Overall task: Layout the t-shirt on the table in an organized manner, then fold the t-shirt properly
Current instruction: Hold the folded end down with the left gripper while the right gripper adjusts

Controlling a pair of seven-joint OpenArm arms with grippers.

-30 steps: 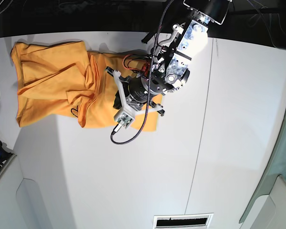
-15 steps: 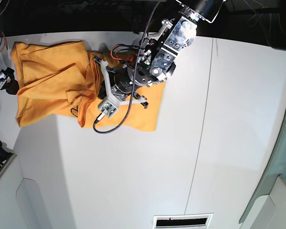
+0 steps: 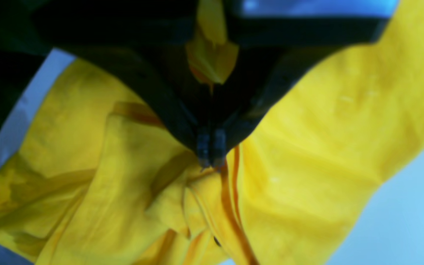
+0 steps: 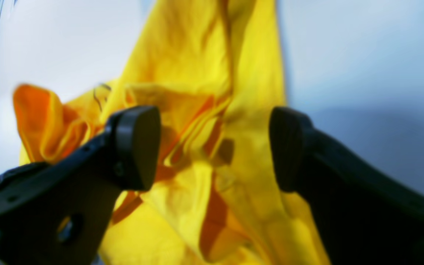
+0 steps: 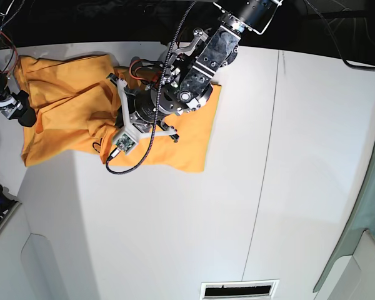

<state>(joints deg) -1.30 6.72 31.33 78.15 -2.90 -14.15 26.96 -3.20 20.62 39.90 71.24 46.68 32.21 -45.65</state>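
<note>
Fabric of the rumpled t-shirt (image 5: 69,100), lying at the white table's (image 5: 237,206) far edge, is pinched in the left gripper (image 3: 211,154), while the right gripper (image 4: 214,147) hangs spread above it.

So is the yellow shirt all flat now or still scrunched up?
Scrunched. The t-shirt lies in bunched folds on the table, one part doubled over another, and the left pincer is pinching a ridge of cloth.
</note>
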